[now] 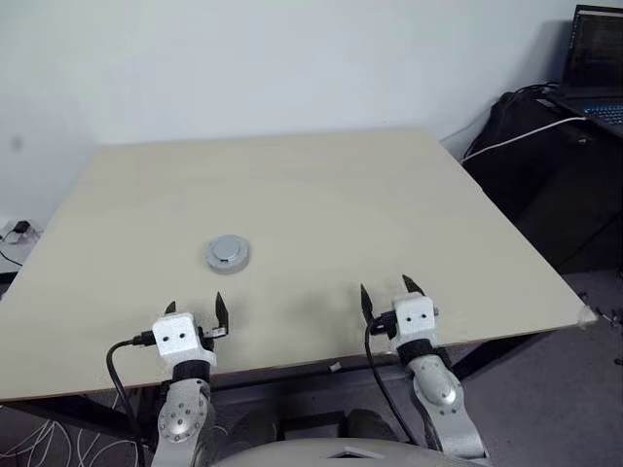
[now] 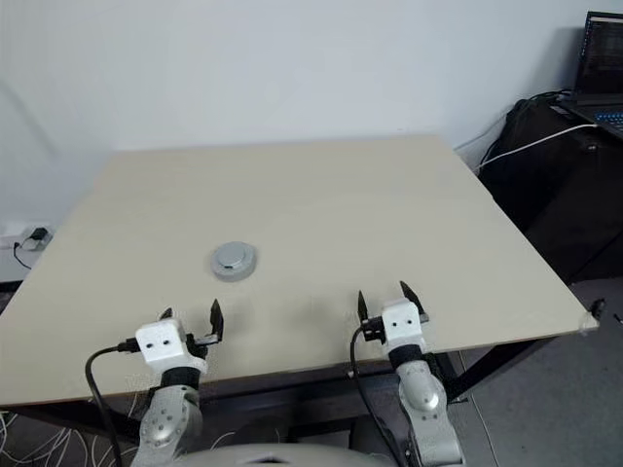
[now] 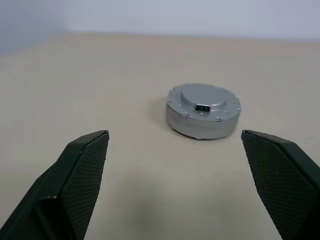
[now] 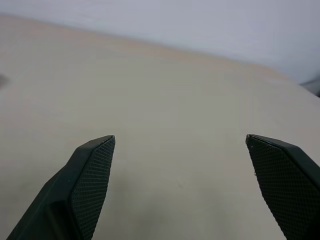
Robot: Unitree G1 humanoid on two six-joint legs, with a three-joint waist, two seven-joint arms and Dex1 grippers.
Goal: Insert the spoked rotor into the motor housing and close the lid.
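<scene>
motor housing [image 1: 228,253] sits lid-on mid table [image 1: 389,195], ahead of the left gripper [image 1: 195,309]; right gripper [image 1: 392,294] well apart. both fingers open, empty. task looks finished; nothing remains.

Even, diffuse light covers the pale table [image 1: 321,195] with no glare. The closed motor housing [image 1: 228,253] throws only a faint, soft shadow toward 8 o'clock in the left wrist view. The head views are sharp, dimming toward the dark clutter at 2 o'clock. Both wrist views go soft toward the far table edge, with mild blur there.
</scene>
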